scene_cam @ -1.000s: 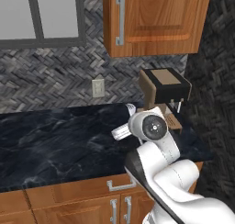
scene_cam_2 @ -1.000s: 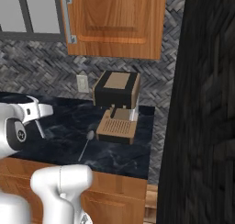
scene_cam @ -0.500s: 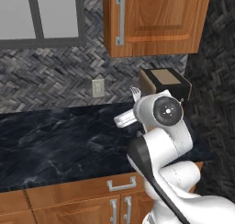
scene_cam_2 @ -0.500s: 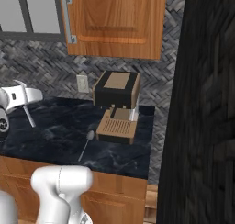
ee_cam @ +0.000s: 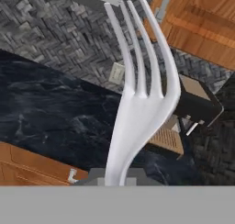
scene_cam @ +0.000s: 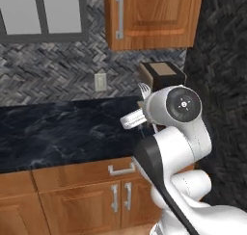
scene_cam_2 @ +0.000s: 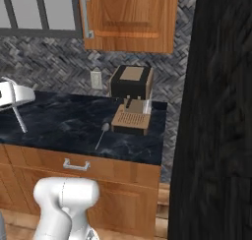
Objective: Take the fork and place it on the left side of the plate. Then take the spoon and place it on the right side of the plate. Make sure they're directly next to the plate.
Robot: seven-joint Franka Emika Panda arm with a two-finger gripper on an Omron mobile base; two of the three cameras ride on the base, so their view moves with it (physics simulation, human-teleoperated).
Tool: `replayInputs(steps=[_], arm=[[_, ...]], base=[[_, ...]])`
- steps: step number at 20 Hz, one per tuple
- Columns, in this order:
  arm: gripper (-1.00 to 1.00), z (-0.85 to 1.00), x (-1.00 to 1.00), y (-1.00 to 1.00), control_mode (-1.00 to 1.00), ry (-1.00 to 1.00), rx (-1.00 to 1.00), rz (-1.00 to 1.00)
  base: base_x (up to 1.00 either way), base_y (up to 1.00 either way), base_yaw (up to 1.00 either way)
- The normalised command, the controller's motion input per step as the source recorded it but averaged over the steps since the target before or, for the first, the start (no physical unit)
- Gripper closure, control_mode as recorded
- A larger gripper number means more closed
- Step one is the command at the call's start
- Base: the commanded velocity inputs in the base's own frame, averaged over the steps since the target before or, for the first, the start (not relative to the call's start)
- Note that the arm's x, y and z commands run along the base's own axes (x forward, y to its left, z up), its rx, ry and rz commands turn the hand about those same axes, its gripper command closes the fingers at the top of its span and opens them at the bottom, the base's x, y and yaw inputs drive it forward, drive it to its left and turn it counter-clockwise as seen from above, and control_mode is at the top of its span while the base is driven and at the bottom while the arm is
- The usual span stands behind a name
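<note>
My gripper (ee_cam: 117,175) is shut on the fork (ee_cam: 137,103) at its handle. The silver-white tines rise up the middle of the hand view, in the air above the dark counter. In the right base view the gripper (scene_cam_2: 11,96) is at the far left edge and the fork (scene_cam_2: 20,120) slants down from it. In the left base view the fork's tines (scene_cam: 143,90) poke up behind the arm's big white joint. The spoon (scene_cam_2: 102,135) lies on the counter in front of the coffee machine, bowl towards the wall. The plate is out of view.
A dark coffee machine (scene_cam_2: 130,86) with a wooden drip tray (scene_cam_2: 131,120) stands at the counter's right end, against the herringbone backsplash. A wooden wall cabinet (scene_cam_2: 128,17) hangs above it. A tall black panel (scene_cam_2: 216,111) closes off the right side. The black marble counter (scene_cam: 58,128) stretches left.
The arm has swung up, carrying the fork higher and further left in the right base view. The spoon has not moved.
</note>
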Motion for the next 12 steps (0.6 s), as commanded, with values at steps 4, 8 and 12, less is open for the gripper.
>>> replayInputs(steps=[4,8,12], arm=[[1.00,0.00,0.00,0.00,1.00,0.00,0.00,0.00],[1.00,0.00,0.00,0.00,1.00,0.00,0.00,0.00],[1.00,0.00,0.00,0.00,1.00,0.00,0.00,0.00]], base=[[-1.00,0.00,0.00],[-1.00,0.00,0.01],[-1.00,0.08,0.05]])
